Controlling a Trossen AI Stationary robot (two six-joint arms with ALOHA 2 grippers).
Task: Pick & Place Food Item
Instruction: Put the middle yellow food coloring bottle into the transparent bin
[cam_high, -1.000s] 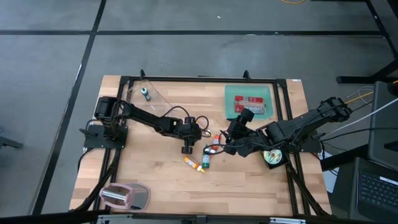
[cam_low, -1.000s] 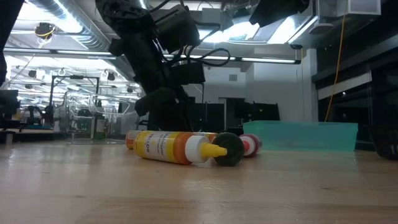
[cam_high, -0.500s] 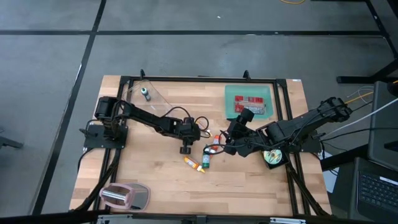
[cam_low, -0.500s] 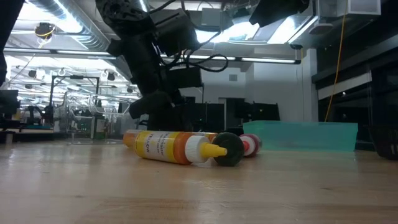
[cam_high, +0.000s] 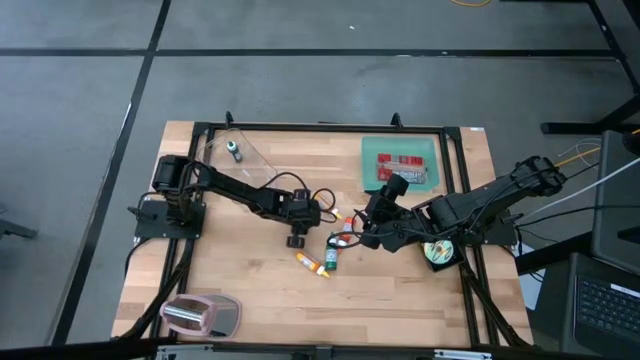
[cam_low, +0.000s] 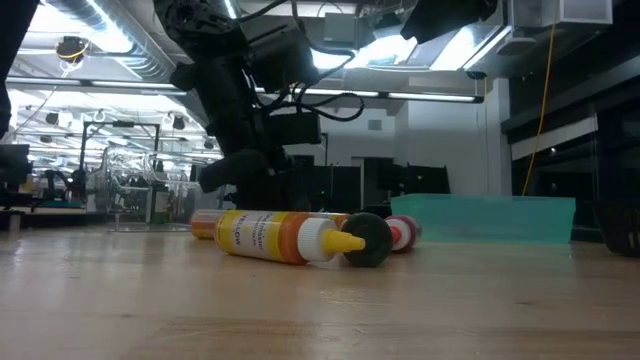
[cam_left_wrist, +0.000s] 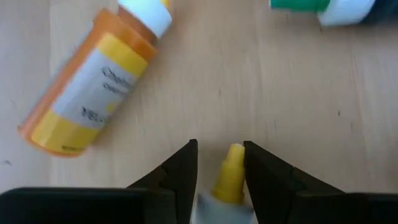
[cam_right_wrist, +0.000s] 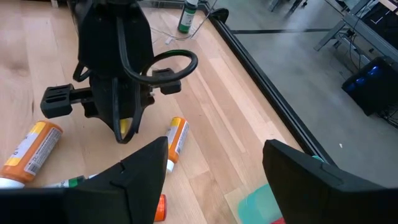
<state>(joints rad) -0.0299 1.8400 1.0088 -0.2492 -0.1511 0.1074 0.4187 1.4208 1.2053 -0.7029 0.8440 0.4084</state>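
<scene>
Several small bottles lie on the wooden table near its middle. My left gripper (cam_high: 297, 238) points steeply down over an orange bottle with a white shoulder and yellow nozzle (cam_left_wrist: 230, 177), and is still part open around it. Just beyond lie an orange bottle with a yellow label (cam_left_wrist: 93, 87) and a green bottle (cam_high: 331, 255). A red-and-white bottle (cam_high: 347, 228) and another orange one (cam_right_wrist: 176, 140) lie closer to my right gripper (cam_right_wrist: 217, 180), which hangs open above the table with nothing between its fingers. The green tray (cam_high: 400, 148) stands at the far right. My left gripper has the bottle's white shoulder (cam_left_wrist: 217, 208) between its two fingers, and the yellow nozzle pokes out between the fingertips (cam_left_wrist: 189, 168). The fingers come from above, slanting from the table's left, along the bottle. Its body is hidden under the gripper; an orange end (cam_low: 197, 222) shows at table height.
Red packets (cam_high: 400, 165) lie in the tray. A small green bottle (cam_high: 236, 152) stands on a clear sheet at the far left. A pink and grey object (cam_high: 200, 315) sits at the near left corner, a round object (cam_high: 437, 252) by the right arm.
My left gripper has tipped a little, its fingertips swinging toward the table's left. The orange end of the bottle under it has slid slightly toward the left with them. The other bottles have stayed where they were.
</scene>
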